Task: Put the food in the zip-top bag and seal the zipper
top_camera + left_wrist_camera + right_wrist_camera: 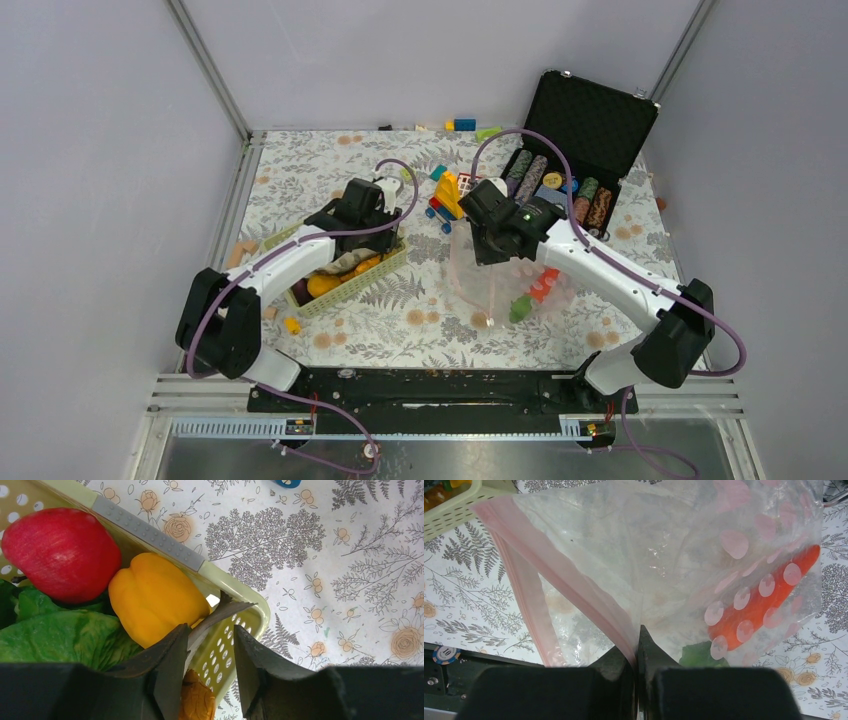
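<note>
Partly done. Right gripper (pixel 638 636) clamps the zip-top bag (pixel 664 545) by its unsealed zipper (pixel 574 587), carrot (pixel 756 609) inside just ahead. Left gripper (pixel 210 636), narrowed, grasp unclear, over basket (pixel 252 611); red piece (pixel 60 555) and yellow piece (pixel 155 600) ahead remain.

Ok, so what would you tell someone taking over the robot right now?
Left gripper: jaws apart at the basket corner beside the yellow pepper; nothing clearly gripped.
Right gripper: shut on the zip-top bag by its zipper.
Done: carrot and a green piece are in the bag.
Left to do: red fruit, yellow pepper and green leaf sit in the basket; bag them, then seal the zipper.
</note>
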